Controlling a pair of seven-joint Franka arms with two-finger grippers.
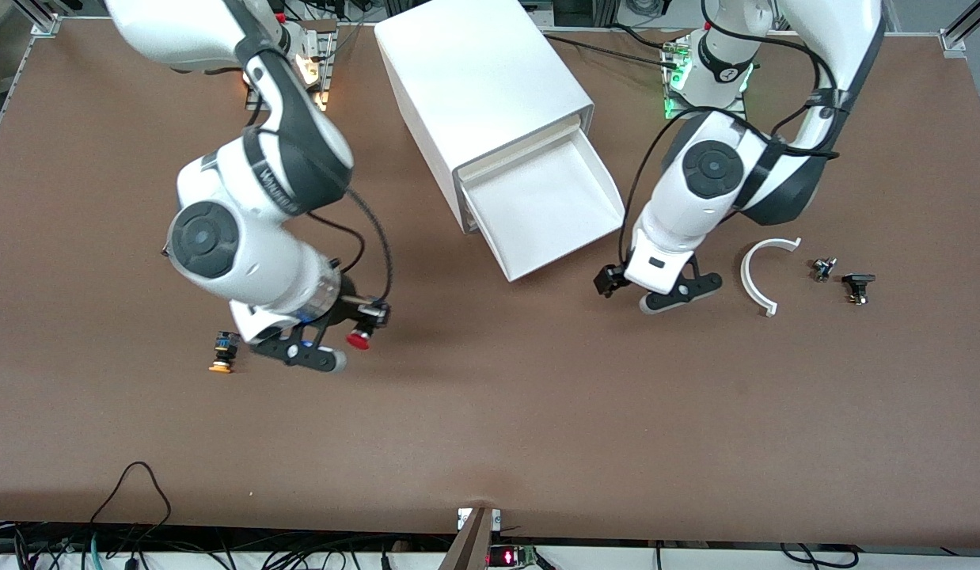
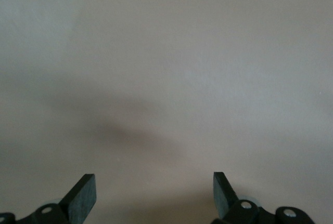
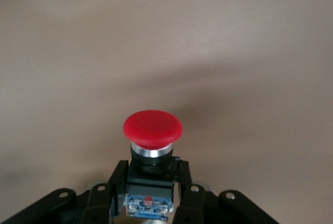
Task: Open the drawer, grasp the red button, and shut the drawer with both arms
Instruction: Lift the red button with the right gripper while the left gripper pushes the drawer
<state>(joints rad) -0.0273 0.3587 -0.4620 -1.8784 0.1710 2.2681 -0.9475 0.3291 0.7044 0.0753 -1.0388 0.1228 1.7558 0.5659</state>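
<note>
The drawer (image 1: 565, 257) stands pulled out of the white cabinet (image 1: 474, 79), and its white tray shows nothing inside. My right gripper (image 1: 369, 318) is shut on the button (image 1: 358, 340) and holds it over the bare brown table toward the right arm's end. In the right wrist view the fingers (image 3: 115, 180) clamp the black-and-blue body, and the button's red cap (image 3: 152, 128) sticks out past my right gripper (image 3: 151, 169). My left gripper (image 1: 621, 281) is open and empty, well above the table beside the open drawer's front corner. The left wrist view shows my left gripper (image 2: 154, 193) over bare table only.
A similar button with an orange-yellow cap (image 1: 221, 354) lies on the table beside the right gripper. A white curved piece (image 1: 763, 273) and two small black parts (image 1: 822, 267) (image 1: 858, 286) lie toward the left arm's end. Cables hang at the table edge nearest the front camera.
</note>
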